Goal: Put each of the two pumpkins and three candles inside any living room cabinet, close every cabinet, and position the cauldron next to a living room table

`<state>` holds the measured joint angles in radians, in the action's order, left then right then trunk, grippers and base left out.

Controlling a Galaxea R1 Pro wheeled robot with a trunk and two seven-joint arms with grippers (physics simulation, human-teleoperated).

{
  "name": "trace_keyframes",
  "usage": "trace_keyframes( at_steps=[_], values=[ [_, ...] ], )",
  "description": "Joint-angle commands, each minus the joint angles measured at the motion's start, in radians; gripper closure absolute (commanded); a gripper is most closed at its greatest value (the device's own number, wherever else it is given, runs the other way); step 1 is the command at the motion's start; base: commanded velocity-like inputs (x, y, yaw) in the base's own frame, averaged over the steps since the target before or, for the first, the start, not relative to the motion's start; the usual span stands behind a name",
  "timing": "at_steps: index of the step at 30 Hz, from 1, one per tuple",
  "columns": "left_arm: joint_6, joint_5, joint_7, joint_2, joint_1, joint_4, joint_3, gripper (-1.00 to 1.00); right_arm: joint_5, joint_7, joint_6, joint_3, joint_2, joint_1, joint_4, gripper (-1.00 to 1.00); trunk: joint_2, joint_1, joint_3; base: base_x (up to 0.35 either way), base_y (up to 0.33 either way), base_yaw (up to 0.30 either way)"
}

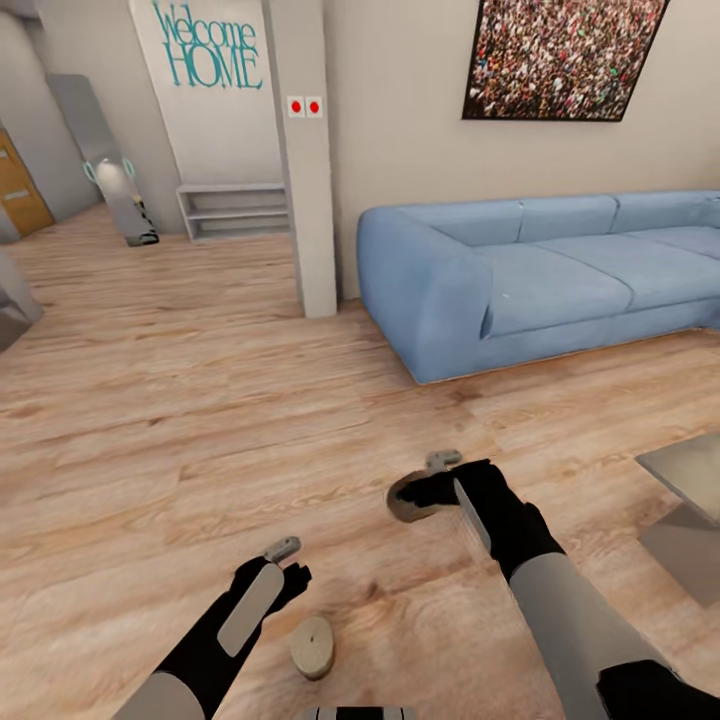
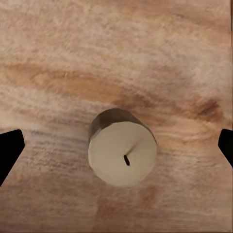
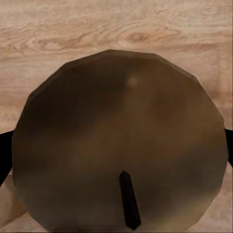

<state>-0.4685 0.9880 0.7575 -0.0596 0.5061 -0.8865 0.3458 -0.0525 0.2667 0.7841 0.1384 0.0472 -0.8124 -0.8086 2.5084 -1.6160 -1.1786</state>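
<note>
living room, wood floor [image 1: 200, 400], blue sofa [image 1: 540, 280] far right, glass table [image 1: 690, 470] corner at right. left gripper [image 1: 285, 560] wide open, empty, hovering over a candle [image 2: 122, 153] upright on the floor, centred between the fingertips. right gripper [image 1: 435, 475] looks clamped on a second candle [image 3: 121, 141], held close. judging by this, candles not stowed yet; no cabinet, pumpkins or cauldron in sight.

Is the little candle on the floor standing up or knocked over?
Standing up. The stubby pale candle rests on the wooden floor, its round top and dark wick facing upward.
</note>
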Motion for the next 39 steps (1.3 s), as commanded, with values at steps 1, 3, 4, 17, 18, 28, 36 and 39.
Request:
trace_keyframes(
  at_steps=[1,3,4,17,18,28,36,39],
  values=[
    [0.000,0.000,0.005,-0.001,0.000,0.003,0.010,-1.00,0.004,0.070,0.037,-0.038,-0.002,0.000,-0.028,1.00,0.000,0.000,0.001,0.000,0.000,-0.221],
    [0.000,0.000,0.021,-0.002,0.001,0.004,0.017,-1.00,0.011,0.142,0.072,-0.093,-0.004,0.001,-0.052,1.00,0.000,0.000,0.003,0.000,0.000,-0.221],
    [0.001,0.000,0.033,-0.003,0.001,0.004,0.019,-1.00,0.013,0.168,0.081,-0.118,-0.004,0.000,-0.060,1.00,0.000,0.000,0.005,0.000,0.000,-0.220],
    [0.002,-0.144,0.130,-0.044,0.003,0.030,0.066,-1.00,0.016,0.221,0.101,-0.199,0.006,0.000,-0.074,1.00,0.000,0.000,0.018,0.000,0.000,-0.201],
    [0.007,-0.149,0.131,-0.045,0.003,0.073,0.067,-1.00,0.016,0.221,0.101,-0.199,0.008,0.000,-0.073,1.00,0.000,0.000,0.019,0.000,0.000,-0.027],
    [0.219,-0.143,0.009,-0.045,0.000,0.264,0.071,-1.00,0.015,0.220,0.098,-0.198,0.008,0.001,-0.069,1.00,0.000,0.000,0.019,0.000,0.000,-0.003],
    [0.252,-0.147,-0.087,-0.045,0.000,0.302,0.073,-1.00,0.016,0.220,0.098,-0.198,0.008,0.001,-0.067,1.00,0.000,0.000,0.019,0.000,0.000,0.000],
    [0.252,-0.147,-0.089,-0.045,-0.002,0.301,0.073,-1.00,0.016,0.220,0.098,-0.198,0.008,0.001,-0.067,1.00,0.000,-0.001,0.015,0.000,0.000,0.000]
  ],
)
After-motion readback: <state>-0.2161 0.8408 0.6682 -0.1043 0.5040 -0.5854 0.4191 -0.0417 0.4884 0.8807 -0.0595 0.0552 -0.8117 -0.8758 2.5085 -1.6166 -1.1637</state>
